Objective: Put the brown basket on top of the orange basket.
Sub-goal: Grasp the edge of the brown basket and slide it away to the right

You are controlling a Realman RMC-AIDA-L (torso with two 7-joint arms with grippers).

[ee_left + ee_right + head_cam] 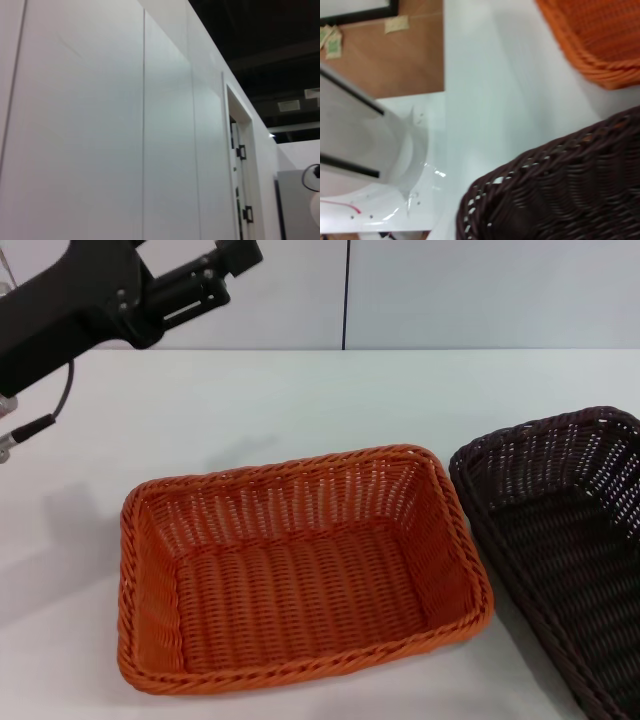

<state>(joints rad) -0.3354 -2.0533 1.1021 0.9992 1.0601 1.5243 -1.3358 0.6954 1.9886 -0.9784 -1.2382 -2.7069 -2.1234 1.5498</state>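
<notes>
Beside orange basket (300, 565), brown basket (560, 530).

The left arm (70, 305) is raised high, reaching forward — its pincer (240, 255) pointing away.

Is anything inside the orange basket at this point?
Nothing: the orange basket shows only its bare woven floor and walls. The brown basket sits beside it on the table, not stacked. The brown basket's right part is out of frame.
</notes>
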